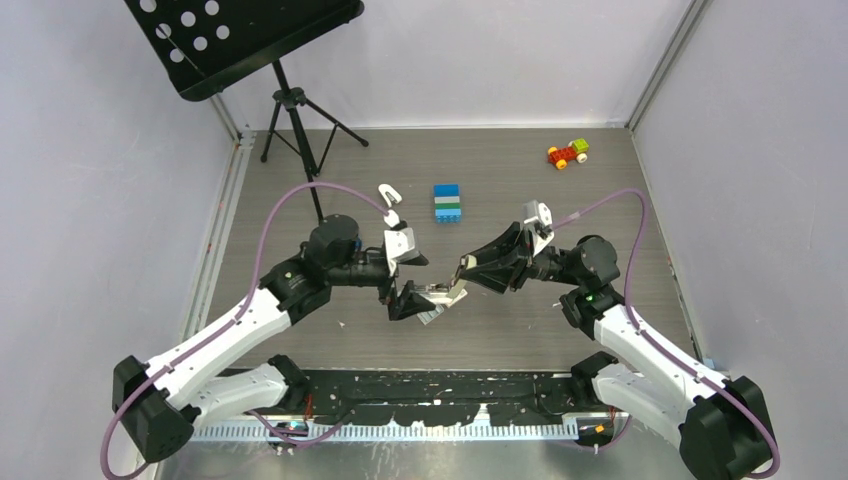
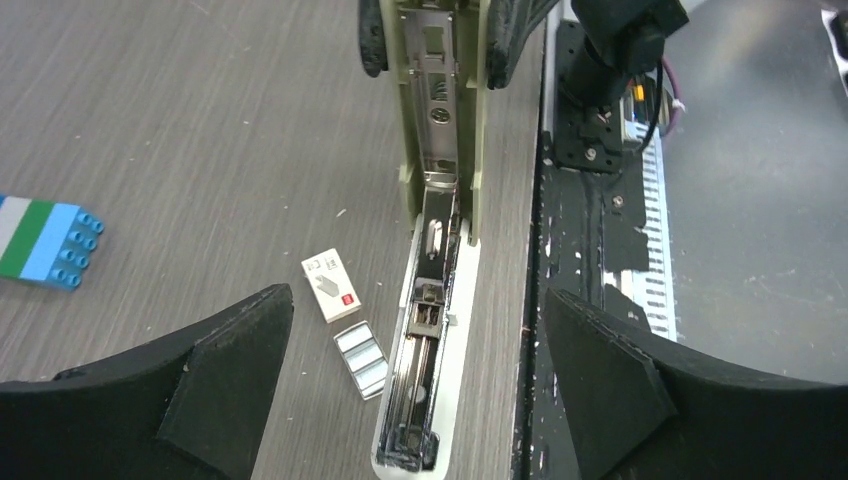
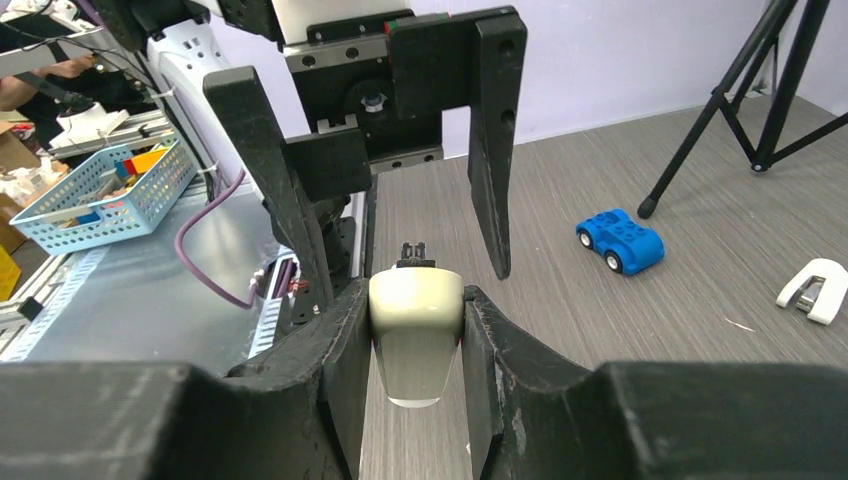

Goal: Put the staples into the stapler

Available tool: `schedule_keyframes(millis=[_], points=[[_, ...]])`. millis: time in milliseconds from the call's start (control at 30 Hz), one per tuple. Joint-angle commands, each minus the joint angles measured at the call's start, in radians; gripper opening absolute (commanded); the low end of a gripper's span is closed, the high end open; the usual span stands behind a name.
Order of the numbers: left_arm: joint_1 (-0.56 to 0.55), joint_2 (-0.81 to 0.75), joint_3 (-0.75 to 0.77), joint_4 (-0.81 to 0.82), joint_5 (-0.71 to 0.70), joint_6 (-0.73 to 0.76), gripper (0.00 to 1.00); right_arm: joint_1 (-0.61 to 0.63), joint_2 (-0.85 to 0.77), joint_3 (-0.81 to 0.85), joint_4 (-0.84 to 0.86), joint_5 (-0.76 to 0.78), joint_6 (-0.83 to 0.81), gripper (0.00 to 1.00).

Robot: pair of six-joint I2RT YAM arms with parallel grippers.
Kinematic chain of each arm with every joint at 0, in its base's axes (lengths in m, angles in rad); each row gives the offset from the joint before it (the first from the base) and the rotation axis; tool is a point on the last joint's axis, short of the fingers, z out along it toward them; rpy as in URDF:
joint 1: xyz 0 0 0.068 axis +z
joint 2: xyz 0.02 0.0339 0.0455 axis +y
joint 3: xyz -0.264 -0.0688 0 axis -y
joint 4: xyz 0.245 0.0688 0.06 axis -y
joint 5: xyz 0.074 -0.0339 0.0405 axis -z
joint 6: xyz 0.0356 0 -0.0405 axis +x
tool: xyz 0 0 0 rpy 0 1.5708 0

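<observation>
Left gripper [image 2: 418, 300] stands spread wide with nothing in it, its fingers on either side of the opened stapler [image 2: 430, 235] and touching neither side. Your right gripper [image 3: 415, 298] is clamped on the stapler's beige top, holding it swung open so the magazine channel in the white base lies exposed.

The staples [image 2: 360, 358] lie flat on the table [image 2: 200, 120], just beside the base at its 9 o'clock in the left wrist view. The small white box [image 2: 330, 285] is near them at their 11 o'clock.

I judge the opening done and taking hold of the base with the left gripper to be the step in hand. You need to close the left fingers on the stapler's base between them. The staple strip lies flat and may slide.

In the top view your left forearm points toward 3 o'clock with the wrist pitched down. The right arm reaches in from 3 o'clock, so the grippers are almost nose to nose.
</observation>
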Motion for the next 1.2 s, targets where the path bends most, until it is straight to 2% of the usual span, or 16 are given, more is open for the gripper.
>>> schedule_keyframes(millis=[0, 100, 200, 500, 700, 833, 867, 1000, 1100, 1167], points=[[-0.033, 0.044, 0.049, 0.008, 0.043, 0.09, 0.97, -0.002, -0.014, 0.036, 0.078, -0.045, 0.019, 0.0], [-0.051, 0.077, 0.062, 0.015, 0.038, 0.111, 0.93, -0.002, -0.021, 0.032, 0.078, -0.044, 0.019, 0.0], [-0.065, 0.104, 0.077, 0.014, 0.034, 0.124, 0.85, -0.002, -0.023, 0.027, 0.078, -0.043, 0.016, 0.0], [-0.086, 0.139, 0.088, 0.006, 0.058, 0.119, 0.4, 0.0, -0.025, 0.024, 0.077, -0.037, 0.012, 0.0], [-0.097, 0.148, 0.087, 0.0, 0.068, 0.11, 0.02, -0.002, -0.034, 0.023, 0.071, -0.03, 0.013, 0.0], [-0.097, 0.138, 0.088, 0.002, 0.065, 0.104, 0.0, -0.002, -0.06, 0.018, 0.017, 0.01, -0.014, 0.01], [-0.097, 0.133, 0.086, 0.007, 0.049, 0.101, 0.0, -0.002, -0.072, 0.018, -0.013, 0.026, -0.025, 0.05], [-0.097, 0.109, 0.07, 0.051, -0.059, 0.07, 0.0, -0.002, -0.136, 0.016, -0.151, 0.141, -0.059, 0.43], [-0.097, 0.106, 0.051, 0.096, -0.164, 0.045, 0.0, -0.002, -0.207, 0.017, -0.261, 0.212, -0.068, 0.58], [-0.097, 0.118, 0.044, 0.122, -0.249, 0.025, 0.0, -0.001, -0.266, 0.024, -0.358, 0.268, -0.087, 0.64]])
